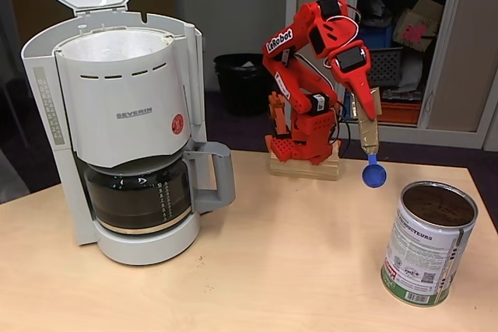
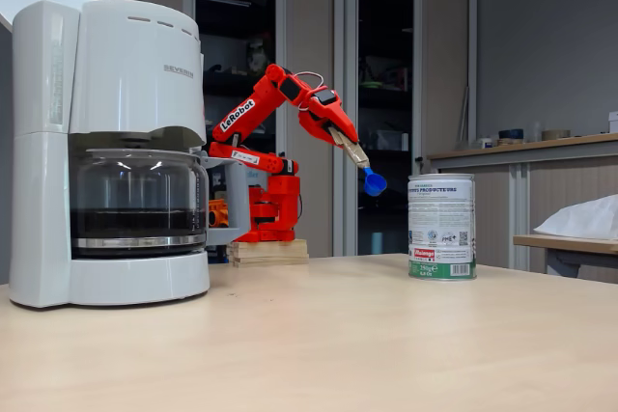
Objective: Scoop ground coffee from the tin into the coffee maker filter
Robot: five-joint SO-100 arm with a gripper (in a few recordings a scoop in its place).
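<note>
The hand (image 1: pixel 368 131) is seen pinching a blue scoop (image 1: pixel 373 174), held in the air above and beside the tin (image 1: pixel 428 242); its fingers are hard to make out. Dark ground coffee (image 1: pixel 438 204) fills the open tin on the counter (image 1: pixel 272 270). The coffee maker filter (image 1: pixel 117 46) is plainly visible.

We note a light wood table (image 1: pixel 257 270) up front, a dark floor (image 1: pixel 233 126) and a black bin (image 1: pixel 243 83) behind it. Tall cupboards (image 2: pixel 319 94) stand open, shelves cluttered; grey wall (image 2: pixel 546 36) above a side counter (image 2: pixel 526 151).
</note>
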